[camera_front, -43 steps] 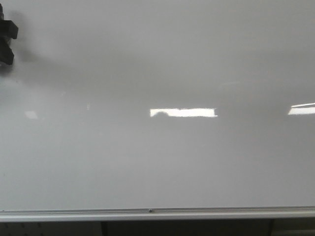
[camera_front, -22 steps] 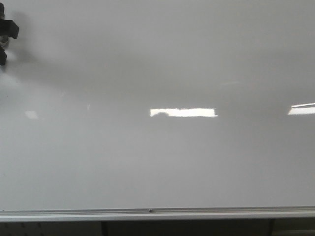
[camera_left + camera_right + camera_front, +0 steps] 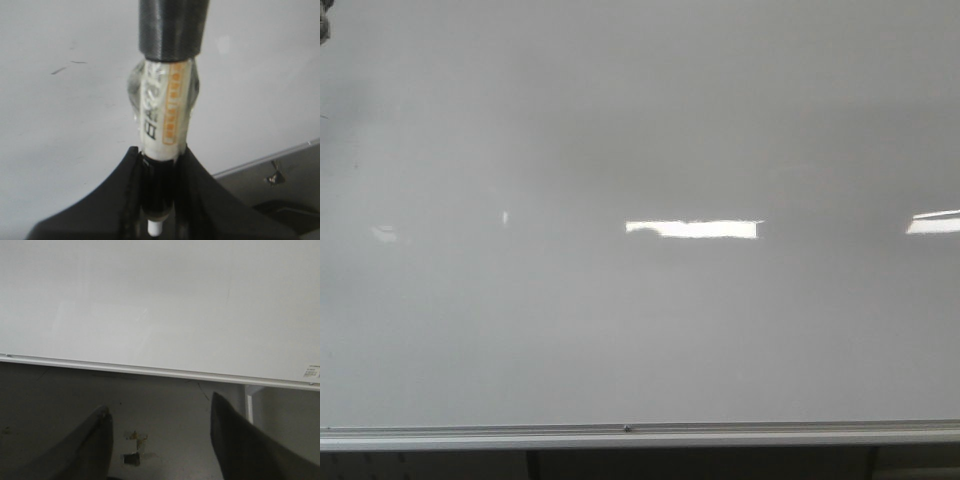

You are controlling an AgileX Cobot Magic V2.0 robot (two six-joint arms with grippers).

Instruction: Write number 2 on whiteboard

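Note:
The whiteboard (image 3: 640, 330) fills the front view, its silver frame strip (image 3: 640, 436) along the near edge. No number 2 shows in any view; only two short dark strokes (image 3: 61, 70) lie on the board in the left wrist view. My left gripper (image 3: 160, 152) is shut on a white marker (image 3: 165, 112) with an orange label and a black end (image 3: 172, 25), held just over the board. My right gripper (image 3: 159, 407) is open and empty, hanging over the floor just off the whiteboard's (image 3: 150, 305) framed edge (image 3: 150, 371).
Bright light reflections (image 3: 692, 229) lie on the board. The right wrist view shows grey floor with small scraps (image 3: 132, 457), a white leg (image 3: 249, 407) and a sticker (image 3: 311, 373) at the board's corner. A metal bracket (image 3: 274, 175) sits beyond the board's edge.
In the front view the dark left gripper at the left edge has moved up and left, almost out of the picture. The board looks the same.

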